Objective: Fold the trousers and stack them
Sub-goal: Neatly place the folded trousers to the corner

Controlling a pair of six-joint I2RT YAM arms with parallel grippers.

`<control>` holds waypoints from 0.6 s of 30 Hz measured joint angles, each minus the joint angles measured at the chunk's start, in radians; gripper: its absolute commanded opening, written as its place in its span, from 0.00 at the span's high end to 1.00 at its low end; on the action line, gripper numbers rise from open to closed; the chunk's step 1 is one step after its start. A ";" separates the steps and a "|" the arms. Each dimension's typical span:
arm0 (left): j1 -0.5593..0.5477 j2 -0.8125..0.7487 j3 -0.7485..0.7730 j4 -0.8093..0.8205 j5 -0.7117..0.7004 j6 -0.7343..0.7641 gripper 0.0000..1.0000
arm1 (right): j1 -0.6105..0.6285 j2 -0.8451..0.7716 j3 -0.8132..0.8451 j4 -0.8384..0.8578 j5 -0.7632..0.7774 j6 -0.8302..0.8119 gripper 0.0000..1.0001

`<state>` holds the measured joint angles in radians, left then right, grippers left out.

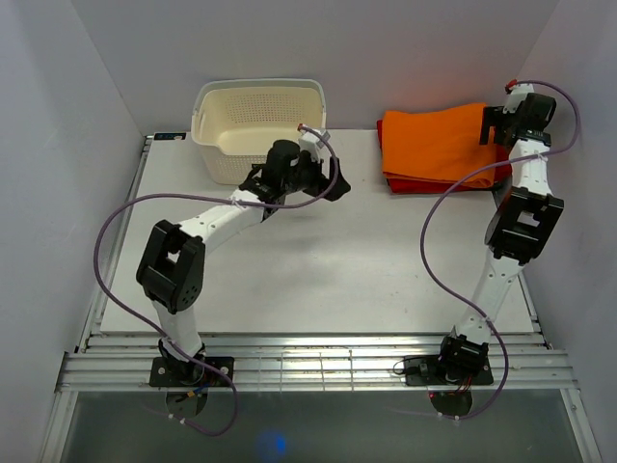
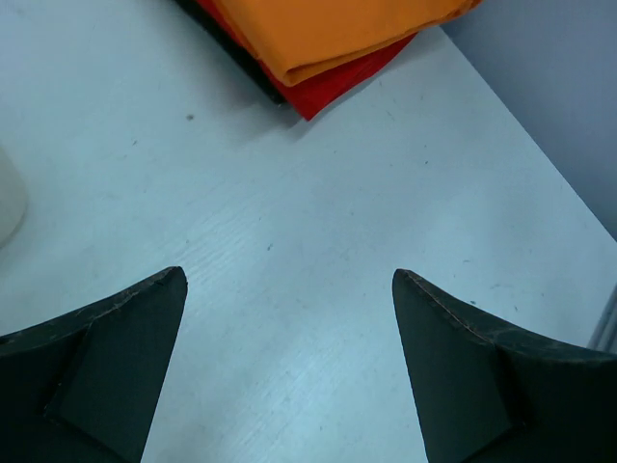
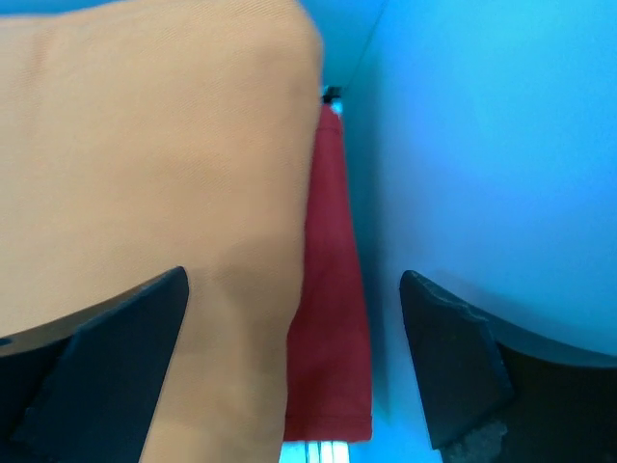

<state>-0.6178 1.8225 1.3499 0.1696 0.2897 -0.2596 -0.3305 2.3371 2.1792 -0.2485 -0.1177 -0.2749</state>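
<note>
White walls are closing in your smooth, pale desk (image 1: 328,280), where a cream perforated plastic basket (image 1: 253,121) is sitting at the far left. The orange trousers (image 1: 434,140) are lying folded into a soft, flat rectangle at the far right corner, resting on a red folded cloth (image 1: 429,182). Your left hand (image 2: 289,280) is hovering released over bare desk near the basket. Your right hand (image 3: 294,280) is hanging above the trousers' right edge, jaws spread wide, grasping nothing.
</note>
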 measured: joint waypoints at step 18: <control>0.333 -0.217 0.037 -0.761 0.269 0.142 0.02 | 0.005 -0.848 -0.734 -0.455 -0.413 -0.157 0.10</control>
<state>-0.2844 1.6058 1.3869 -0.5915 0.5591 -0.1181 -0.3252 1.4895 1.4452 -0.7033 -0.5304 -0.4316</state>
